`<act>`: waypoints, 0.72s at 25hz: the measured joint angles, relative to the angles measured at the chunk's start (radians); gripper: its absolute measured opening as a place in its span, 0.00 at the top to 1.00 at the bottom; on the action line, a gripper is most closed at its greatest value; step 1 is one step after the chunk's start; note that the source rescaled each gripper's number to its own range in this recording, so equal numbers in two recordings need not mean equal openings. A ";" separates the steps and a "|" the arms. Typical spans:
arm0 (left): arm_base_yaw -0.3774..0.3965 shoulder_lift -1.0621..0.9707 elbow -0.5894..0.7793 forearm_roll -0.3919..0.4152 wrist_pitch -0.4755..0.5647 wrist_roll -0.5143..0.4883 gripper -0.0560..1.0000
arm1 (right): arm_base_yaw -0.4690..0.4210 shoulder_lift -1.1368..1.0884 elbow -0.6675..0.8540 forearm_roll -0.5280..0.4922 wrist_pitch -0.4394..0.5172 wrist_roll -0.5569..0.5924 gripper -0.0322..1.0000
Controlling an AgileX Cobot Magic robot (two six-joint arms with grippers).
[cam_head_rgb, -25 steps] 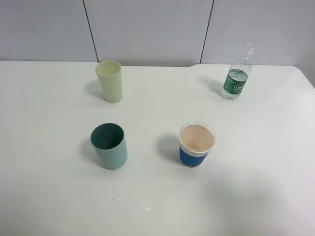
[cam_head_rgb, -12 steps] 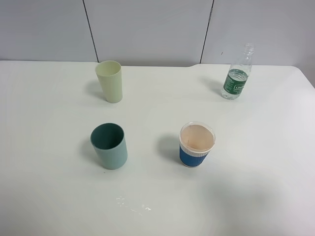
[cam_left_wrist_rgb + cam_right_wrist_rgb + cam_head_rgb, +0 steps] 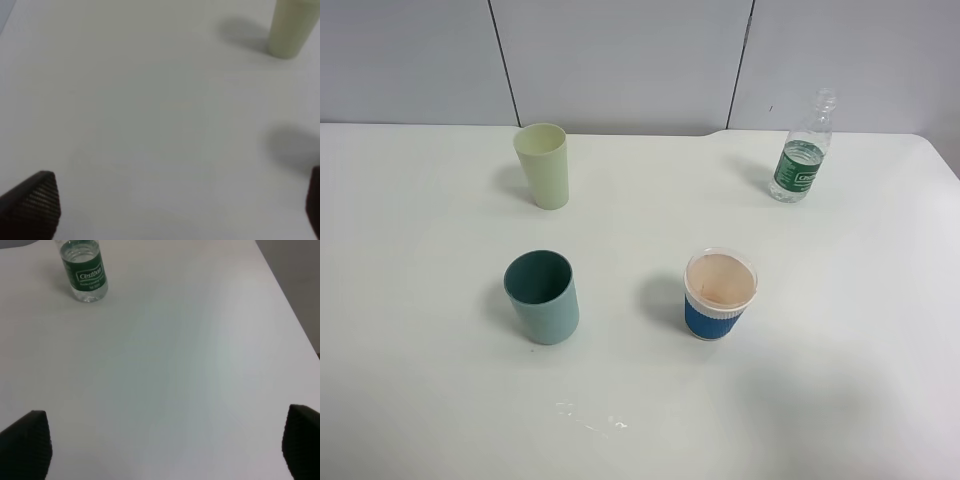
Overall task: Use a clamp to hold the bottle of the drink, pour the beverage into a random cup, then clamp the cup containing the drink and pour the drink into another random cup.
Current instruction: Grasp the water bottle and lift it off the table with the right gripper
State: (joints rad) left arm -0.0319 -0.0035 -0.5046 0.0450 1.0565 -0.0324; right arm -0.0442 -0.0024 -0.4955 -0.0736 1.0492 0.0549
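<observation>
Quick rundown of where you're at. Your left pincer (image 3: 180,202) is spread wide. One dark ribbed fingertip shows at one edge of the left wrist view and a sliver of the other at the opposite edge, with only bare tabletop (image 3: 150,125) between them. Same deal with your right pincer (image 3: 162,440): both dark fingers are far apart over plain white surface, gripping nothing.

The bottle (image 3: 802,150) stands upright at the far right of the tabletop (image 3: 420,200), close to the back edge by the grey wall (image 3: 620,60). Its cap is off and the green label faces the high camera. The right wrist view catches the bottle (image 3: 85,272) too, well ahead of the right pincer and off to one side, and you can read "Cestbon" on the label.

Cups: the teal tumbler (image 3: 543,297) is upright at front left with a dark green inside, and I honestly can't tell if there's anything in it. The blue-sleeved cup (image 3: 719,295) sits to its right, well apart, upright, pinkish-beige inside. The yellow-green cup (image 3: 544,165) stands behind the tumbler, toward the back left. The left wrist view shows the lower part of the yellow-green cup (image 3: 290,30), well away from the left pincer. A few small white specks (image 3: 590,420) lie on the tabletop in front of the two nearer cups.
</observation>
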 joint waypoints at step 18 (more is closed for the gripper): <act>0.000 0.000 0.000 0.000 0.000 0.000 0.00 | 0.000 0.000 0.000 0.000 0.000 0.000 0.08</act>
State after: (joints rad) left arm -0.0319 -0.0035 -0.5046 0.0450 1.0565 -0.0324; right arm -0.0442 -0.0024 -0.4955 -0.0736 1.0492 0.0549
